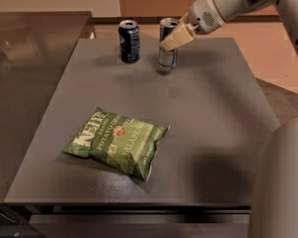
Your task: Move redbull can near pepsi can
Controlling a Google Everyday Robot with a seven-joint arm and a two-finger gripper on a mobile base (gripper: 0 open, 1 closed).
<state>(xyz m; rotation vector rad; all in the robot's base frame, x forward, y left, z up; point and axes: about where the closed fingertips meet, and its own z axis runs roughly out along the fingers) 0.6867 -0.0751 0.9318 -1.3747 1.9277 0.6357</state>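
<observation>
The redbull can (166, 53), slim with a silver top, stands upright at the far middle of the dark table (218, 123). My gripper (173, 37) reaches in from the upper right and is shut on the can's upper half, with a pale finger (176, 36) across its front. The pepsi can (129, 41), shorter and dark navy with a silver top, stands upright a short gap to the left of the redbull can.
A green Kettle jalapeño chip bag (116, 142) lies flat in the near left part of the table. A second dark surface (25, 73) adjoins the table on the left. My arm's body (280, 182) fills the lower right corner.
</observation>
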